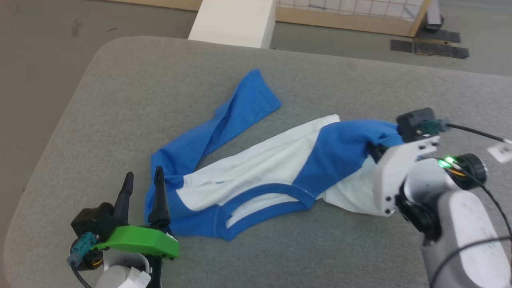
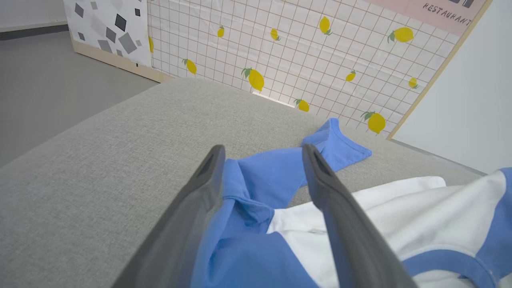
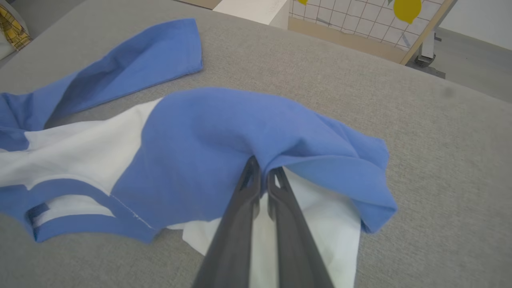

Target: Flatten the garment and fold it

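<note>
The head camera looked forward and down from above onto the grey fabric-covered desk (image 1: 120, 100). The left wrist camera sat low and close, facing along the left tool (image 2: 263, 148) toward a lemon-printed grid panel (image 2: 300, 48). The right wrist camera looked steeply down along the right tool (image 3: 264, 166). All three shared the soft white and royal-blue shirt (image 1: 256, 172).

left end effector (image 1: 144, 173): two long dark tapered fingers, at 7 o'clock in the head view
left wrist bracket (image 1: 140, 240): bright green, flat, rounded edges
left camera block (image 1: 98, 220): black, with teal plug (image 1: 84, 244) and black lead
right end effector (image 3: 265, 170): slim dark fingers, slotted near the tips
right wrist bracket (image 1: 394, 176): white plate, dark screws
right camera block (image 1: 416, 122): black; black cable (image 1: 476, 134) with white tag (image 1: 500, 150)
right forearm (image 1: 468, 232): pale grey shell, at 4 o'clock; green light (image 1: 443, 163) beside black ring (image 1: 475, 168)
</note>
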Available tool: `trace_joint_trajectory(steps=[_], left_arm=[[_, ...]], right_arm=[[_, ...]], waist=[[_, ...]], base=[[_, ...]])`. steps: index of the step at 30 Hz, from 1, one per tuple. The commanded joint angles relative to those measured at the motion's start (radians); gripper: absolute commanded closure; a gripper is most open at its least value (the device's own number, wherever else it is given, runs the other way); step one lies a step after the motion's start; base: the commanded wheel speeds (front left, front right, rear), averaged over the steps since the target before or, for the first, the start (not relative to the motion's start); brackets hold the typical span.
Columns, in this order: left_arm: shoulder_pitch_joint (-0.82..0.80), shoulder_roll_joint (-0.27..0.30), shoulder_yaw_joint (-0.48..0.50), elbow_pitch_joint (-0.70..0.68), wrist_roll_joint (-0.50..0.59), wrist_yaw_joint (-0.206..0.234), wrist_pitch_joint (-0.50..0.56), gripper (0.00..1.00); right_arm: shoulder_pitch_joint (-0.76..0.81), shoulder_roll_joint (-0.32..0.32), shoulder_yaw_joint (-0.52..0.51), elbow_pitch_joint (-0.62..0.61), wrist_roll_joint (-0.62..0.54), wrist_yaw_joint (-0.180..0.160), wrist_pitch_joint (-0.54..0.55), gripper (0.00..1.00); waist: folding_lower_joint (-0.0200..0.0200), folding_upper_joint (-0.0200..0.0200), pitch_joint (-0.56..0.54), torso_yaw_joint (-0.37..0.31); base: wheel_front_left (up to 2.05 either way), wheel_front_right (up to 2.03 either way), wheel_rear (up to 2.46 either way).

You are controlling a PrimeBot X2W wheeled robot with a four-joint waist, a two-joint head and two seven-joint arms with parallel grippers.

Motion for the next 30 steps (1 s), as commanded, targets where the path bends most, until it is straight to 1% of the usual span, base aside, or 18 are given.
trace_joint_trajectory(steps=[1, 5, 7, 9, 11, 13, 16, 17, 18, 21, 24, 27, 30], left_arm=[[-0.005, -0.004, 0.002, 0.006, 0.013, -0.008, -0.004, 0.0], [-0.002, -0.007, -0.002, 0.014, 0.016, -0.014, -0.005, 0.0], [-0.004, -0.008, -0.004, 0.018, 0.016, -0.016, -0.004, 0.0], [-0.006, -0.008, -0.006, 0.026, 0.014, -0.018, -0.004, 0.0], [-0.009, -0.007, -0.01, 0.034, 0.014, -0.021, -0.002, 0.0], [-0.012, -0.006, -0.012, 0.042, 0.01, -0.023, 0.001, 0.0], [-0.012, -0.003, -0.014, 0.054, 0.006, -0.024, 0.007, 0.0], [-0.011, -0.003, -0.015, 0.057, 0.005, -0.024, 0.009, 0.0], [-0.011, -0.002, -0.016, 0.06, 0.004, -0.024, 0.011, 0.0], [-0.005, 0.0, -0.017, 0.067, 0.001, -0.022, 0.014, 0.0], [0.0, 0.003, -0.019, 0.071, -0.001, -0.021, 0.017, 0.0], [0.005, 0.004, -0.02, 0.071, -0.004, -0.019, 0.018, 0.0], [0.007, 0.004, -0.025, 0.069, -0.005, -0.018, 0.019, 0.0]], right_arm=[[0.043, -0.001, -0.019, -0.052, 0.011, -0.002, -0.011, 1.0], [0.178, -0.001, -0.096, -0.216, 0.03, -0.002, 0.004, 1.0], [0.271, -0.001, -0.139, -0.281, 0.035, -0.002, 0.036, 1.0], [0.369, -0.001, -0.175, -0.316, 0.068, -0.002, 0.078, 1.0], [0.463, -0.001, -0.202, -0.32, 0.084, -0.002, 0.123, 1.0], [0.533, -0.001, -0.209, -0.296, 0.12, -0.002, 0.164, 1.0], [0.575, -0.001, -0.211, -0.24, 0.158, -0.002, 0.177, 1.0], [0.573, -0.001, -0.216, -0.22, 0.158, -0.002, 0.162, 0.8], [0.568, -0.001, -0.219, -0.211, 0.16, -0.002, 0.147, 0.0], [0.525, -0.001, -0.232, -0.201, 0.243, -0.002, 0.07, 0.0], [0.48, -0.001, -0.263, -0.222, 0.308, -0.002, 0.003, 0.0], [0.424, -0.001, -0.3, -0.254, 0.314, -0.002, -0.044, 0.0], [0.351, -0.001, -0.302, -0.264, 0.281, -0.002, -0.052, 0.0]], waist=[[0.0, 0.0061, -0.028, -0.041], [0.0, 0.0061, -0.041, -0.075], [0.0, 0.0061, -0.043, -0.089], [0.0, 0.0061, -0.043, -0.1], [0.0, 0.0061, -0.044, -0.109], [0.0, 0.0061, -0.044, -0.117], [0.0, 0.0061, -0.048, -0.127], [0.0, 0.0061, -0.051, -0.129], [0.0, 0.0061, -0.052, -0.13], [0.0, 0.0061, -0.068, -0.134], [0.0, 0.0061, -0.08, -0.131], [0.0, 0.0061, -0.09, -0.126], [0.0, 0.0061, -0.091, -0.117]], base=[[0.0, 0.0, 0.0], [0.0, 0.0, 0.0], [0.0, 0.0, 0.0], [0.0, 0.0, 0.0], [0.0, 0.0, 0.0], [0.0, 0.0, 0.0], [0.0, 0.0, 0.0], [0.0, 0.0, 0.0], [0.0, 0.0, 0.0], [0.0, 0.0, 0.0], [0.0, 0.0, 0.0], [0.0, 0.0, 0.0], [0.0, 0.0, 0.0]])
